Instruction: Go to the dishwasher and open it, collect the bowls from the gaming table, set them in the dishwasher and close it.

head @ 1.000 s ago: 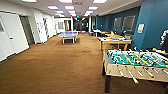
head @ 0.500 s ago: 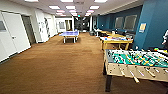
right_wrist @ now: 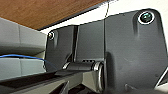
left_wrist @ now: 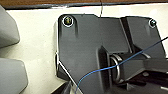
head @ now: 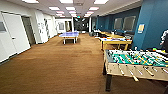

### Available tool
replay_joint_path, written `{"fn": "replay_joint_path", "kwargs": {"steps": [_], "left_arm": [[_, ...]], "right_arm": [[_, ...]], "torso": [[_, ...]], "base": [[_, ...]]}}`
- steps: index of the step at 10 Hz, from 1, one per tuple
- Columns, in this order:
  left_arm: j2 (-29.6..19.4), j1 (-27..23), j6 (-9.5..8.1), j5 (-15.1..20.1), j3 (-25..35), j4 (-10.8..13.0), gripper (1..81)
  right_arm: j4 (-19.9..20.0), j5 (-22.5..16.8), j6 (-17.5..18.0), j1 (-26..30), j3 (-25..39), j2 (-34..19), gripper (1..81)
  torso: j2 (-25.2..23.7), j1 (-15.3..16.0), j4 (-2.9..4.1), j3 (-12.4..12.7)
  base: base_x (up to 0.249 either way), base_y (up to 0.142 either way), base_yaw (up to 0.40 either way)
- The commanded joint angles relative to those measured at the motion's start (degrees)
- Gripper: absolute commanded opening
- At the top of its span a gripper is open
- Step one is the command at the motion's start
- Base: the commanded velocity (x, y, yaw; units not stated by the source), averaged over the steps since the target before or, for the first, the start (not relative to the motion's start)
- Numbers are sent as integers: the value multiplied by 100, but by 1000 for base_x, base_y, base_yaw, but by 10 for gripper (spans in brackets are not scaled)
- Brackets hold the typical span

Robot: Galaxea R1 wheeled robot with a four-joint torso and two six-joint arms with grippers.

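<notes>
Although several signs and panels hang on the walls, no writing on them can be read. Along the left side of the head view stand smooth white doors (head: pixel 15 32) in a white wall. Brown carpet (head: pixel 57 65) with a fine, short-pile look runs the length of the long room under square ceiling lights. Farther back sits a blue table-tennis table (head: pixel 69 35) on pale legs. Right of the middle, against the deep blue wall (head: pixel 152 22), is the gaming table (head: pixel 113 41), rectangular with yellow sides and a pale top; small coloured items lie on it, too blurred to tell whether they are bowls. Nearest on the right stands a wooden foosball table (head: pixel 135 66) with a green field, metal rods and dark legs. Whether either gripper is open, closed or holding anything cannot be told from the wrist views.
</notes>
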Motion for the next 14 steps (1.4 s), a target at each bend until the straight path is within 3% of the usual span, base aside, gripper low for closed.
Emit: {"fn": "replay_joint_path", "kwargs": {"steps": [1, 9, 14], "left_arm": [[-95, -308, -1, 281, 1, -16, 811], [-59, -281, -10, 272, 10, -25, 811], [-42, -237, -10, 272, 10, -33, 811]], "right_arm": [[-21, -221, -8, 262, -89, 80, 811], [-30, -221, -69, 253, -134, 142, 811], [-65, -221, -78, 235, -160, 177, 811]], "torso": [[0, 0, 0, 0], [0, 0, 0, 0], [0, -2, 0, 0]], "base": [[0, 0, 0], [0, 0, 0], [78, 0, 0]]}}
